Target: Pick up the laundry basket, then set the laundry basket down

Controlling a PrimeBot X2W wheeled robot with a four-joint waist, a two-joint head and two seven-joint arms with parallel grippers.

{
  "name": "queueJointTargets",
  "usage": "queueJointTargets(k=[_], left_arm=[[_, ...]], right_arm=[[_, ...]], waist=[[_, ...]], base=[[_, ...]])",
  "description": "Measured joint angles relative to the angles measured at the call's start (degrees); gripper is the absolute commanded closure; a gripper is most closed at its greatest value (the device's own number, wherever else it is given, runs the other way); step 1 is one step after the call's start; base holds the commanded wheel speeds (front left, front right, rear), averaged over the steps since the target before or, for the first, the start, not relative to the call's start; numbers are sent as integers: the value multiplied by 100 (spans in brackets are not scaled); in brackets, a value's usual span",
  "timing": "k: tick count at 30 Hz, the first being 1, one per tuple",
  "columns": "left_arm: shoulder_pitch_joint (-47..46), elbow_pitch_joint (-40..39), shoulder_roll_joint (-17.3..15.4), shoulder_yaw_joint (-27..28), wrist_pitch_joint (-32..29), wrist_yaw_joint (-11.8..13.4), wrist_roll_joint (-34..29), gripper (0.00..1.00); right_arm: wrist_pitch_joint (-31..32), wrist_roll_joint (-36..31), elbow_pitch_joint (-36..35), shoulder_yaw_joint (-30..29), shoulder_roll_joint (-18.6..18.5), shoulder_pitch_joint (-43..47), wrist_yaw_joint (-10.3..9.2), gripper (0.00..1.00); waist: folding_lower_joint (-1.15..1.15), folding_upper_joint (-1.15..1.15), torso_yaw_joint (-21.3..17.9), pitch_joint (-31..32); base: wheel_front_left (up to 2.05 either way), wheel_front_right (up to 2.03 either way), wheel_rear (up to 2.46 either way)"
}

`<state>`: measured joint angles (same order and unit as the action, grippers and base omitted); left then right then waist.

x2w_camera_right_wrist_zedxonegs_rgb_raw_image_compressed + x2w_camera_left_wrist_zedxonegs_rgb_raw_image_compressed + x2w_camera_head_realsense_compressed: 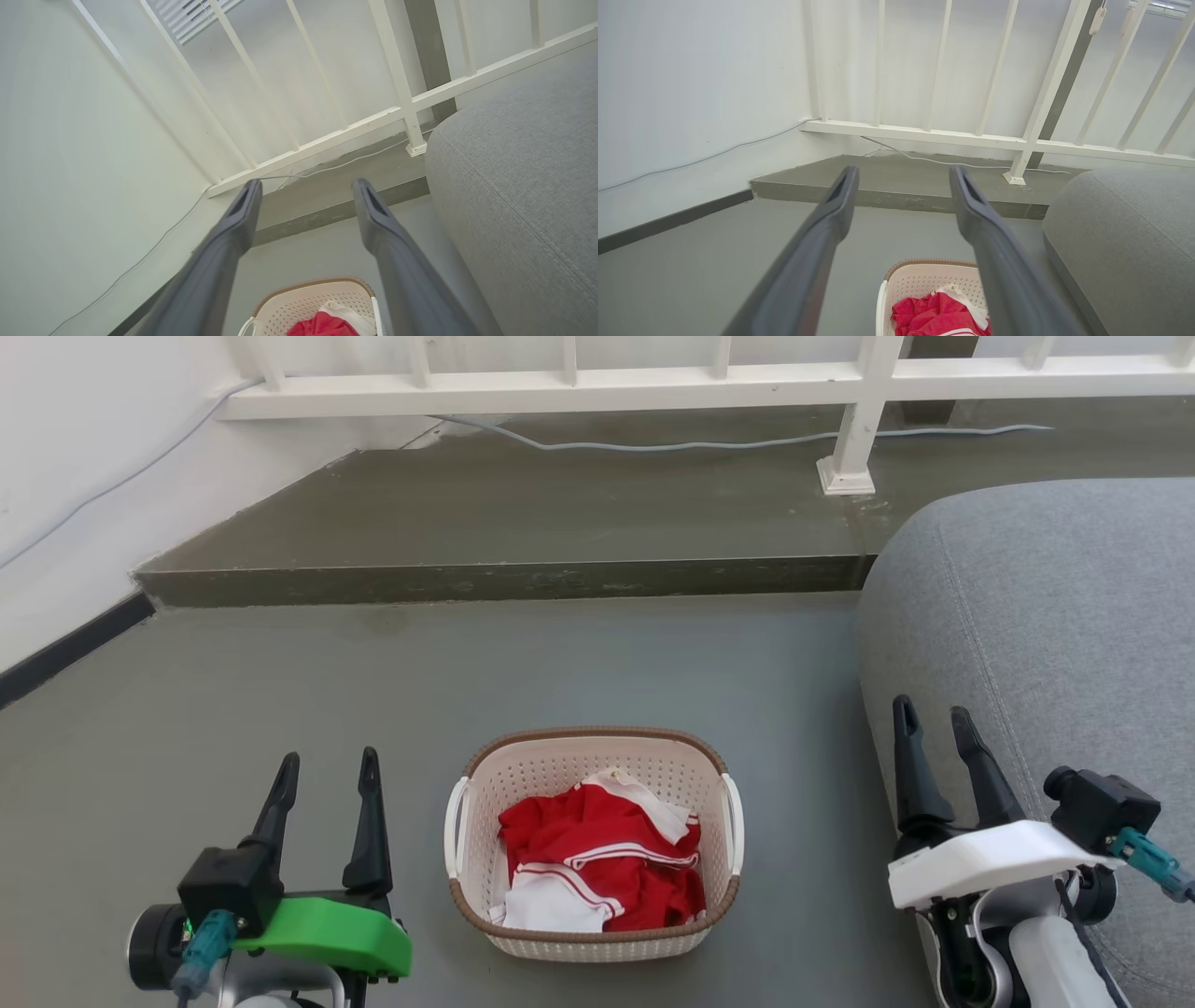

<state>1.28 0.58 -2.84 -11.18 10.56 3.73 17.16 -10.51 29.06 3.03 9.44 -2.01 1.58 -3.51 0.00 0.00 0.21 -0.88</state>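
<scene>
Nearest, at 7 o'clock of the head view, the left gripper (330, 756) hangs above the grey floor (233, 691) with its jaws moderately apart and nothing between them. At 4 o'clock the right gripper (931, 707) is the same, parted and empty, close beside the grey upholstered seat (1046, 616).

Between the two, at 6 o'clock, the laundry basket (594, 732) stands upright on the floor, touched by neither gripper. A crumpled red and white garment (597, 859) lies inside it. Its white side handles are at its 9 o'clock (454, 826) and 3 o'clock (735, 821), each facing one gripper. This is probably why the arms wait on both sides: one handle for each. I judge that the picking up is not yet begun, and each gripper must first go inward and lower.

Farther, toward 12 o'clock, a concrete step (504, 581) rises, and behind it a grey cable (653, 445) runs under a white railing (560, 378).
</scene>
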Motion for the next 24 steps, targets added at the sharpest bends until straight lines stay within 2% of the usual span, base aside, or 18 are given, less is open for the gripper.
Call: queueJointTargets(k=[17,24], left_arm=[[57,-231,-4,-244,327,240,-1403,0],[124,-232,-4,-297,387,286,-1593,0]], right_arm=[[-320,-1290,-289,324,-31,10,-218,0],[-385,-1516,-334,390,-31,9,-266,0]], waist=[[0,0,10,-67],[0,0,18,-91]], base=[[0,0,0],[0,0,0]])
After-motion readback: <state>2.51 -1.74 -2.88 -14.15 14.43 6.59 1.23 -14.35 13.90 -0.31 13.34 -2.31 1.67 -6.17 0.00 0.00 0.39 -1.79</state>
